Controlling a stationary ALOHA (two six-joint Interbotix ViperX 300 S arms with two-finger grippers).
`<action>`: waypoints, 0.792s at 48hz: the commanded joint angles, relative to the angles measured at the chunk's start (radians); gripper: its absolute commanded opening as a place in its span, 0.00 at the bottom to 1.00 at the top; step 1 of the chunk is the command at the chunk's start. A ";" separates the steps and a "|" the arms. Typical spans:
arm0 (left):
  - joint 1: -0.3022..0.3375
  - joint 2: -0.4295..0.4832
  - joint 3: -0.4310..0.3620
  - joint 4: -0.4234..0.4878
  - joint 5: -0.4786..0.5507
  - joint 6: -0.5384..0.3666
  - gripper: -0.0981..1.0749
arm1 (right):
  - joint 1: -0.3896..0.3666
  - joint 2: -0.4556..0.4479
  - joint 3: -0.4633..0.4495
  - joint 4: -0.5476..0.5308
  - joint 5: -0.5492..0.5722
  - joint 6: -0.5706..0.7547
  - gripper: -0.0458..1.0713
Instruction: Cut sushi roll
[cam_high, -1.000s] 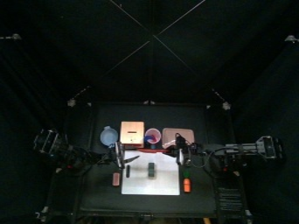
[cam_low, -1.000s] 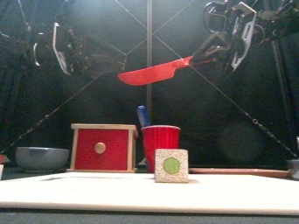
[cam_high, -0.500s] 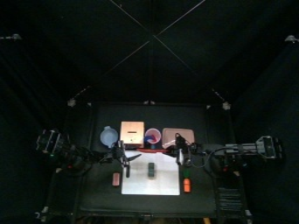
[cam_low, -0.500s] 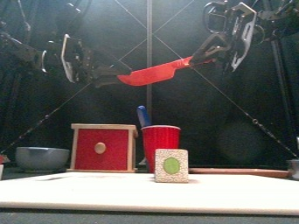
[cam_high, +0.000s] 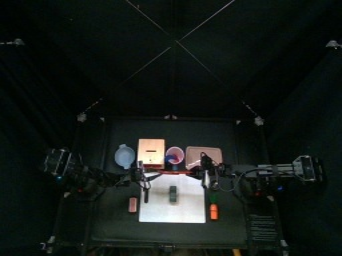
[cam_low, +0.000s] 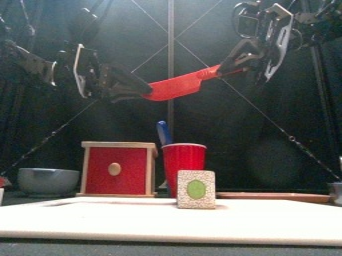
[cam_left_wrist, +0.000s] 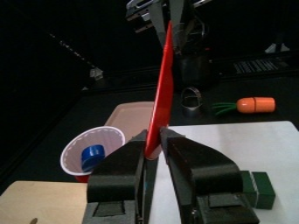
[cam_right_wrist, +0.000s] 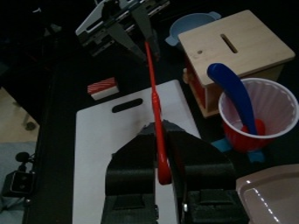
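Note:
A red knife (cam_low: 181, 83) hangs level high above the table, held by my right arm. My right gripper (cam_low: 238, 62) is shut on its handle; the right wrist view shows the handle between that gripper's jaws (cam_right_wrist: 159, 150). My left gripper (cam_low: 115, 88) is closing on the blade's tip; the left wrist view shows the blade edge-on between that gripper's jaws (cam_left_wrist: 156, 138). The sushi roll (cam_low: 197, 188) stands on the white board (cam_low: 80, 220), far below the knife. From the front its pale end with a green centre shows. In the left wrist view the sushi roll (cam_left_wrist: 260, 188) looks dark.
Behind the board stand a grey bowl (cam_low: 47, 180), a wooden box with a red front (cam_low: 118, 169) and a red cup (cam_low: 185, 160) holding a blue tool. An orange stick (cam_high: 213, 211) lies to the board's right, a small reddish block (cam_high: 132, 204) to its left.
My left gripper has swung in from the left and down to the blade's tip and is closing on it. The right gripper and the knife have stayed still.

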 joint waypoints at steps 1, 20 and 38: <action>0.009 0.002 -0.028 0.005 0.005 -0.002 0.55 | 0.005 -0.008 -0.015 0.002 -0.009 0.005 0.36; -0.003 0.002 -0.025 0.034 0.009 -0.032 0.53 | 0.011 -0.006 -0.006 0.003 -0.005 0.005 0.36; 0.003 0.005 0.026 0.169 0.123 -0.241 0.53 | 0.017 0.005 -0.005 0.000 -0.006 0.003 0.36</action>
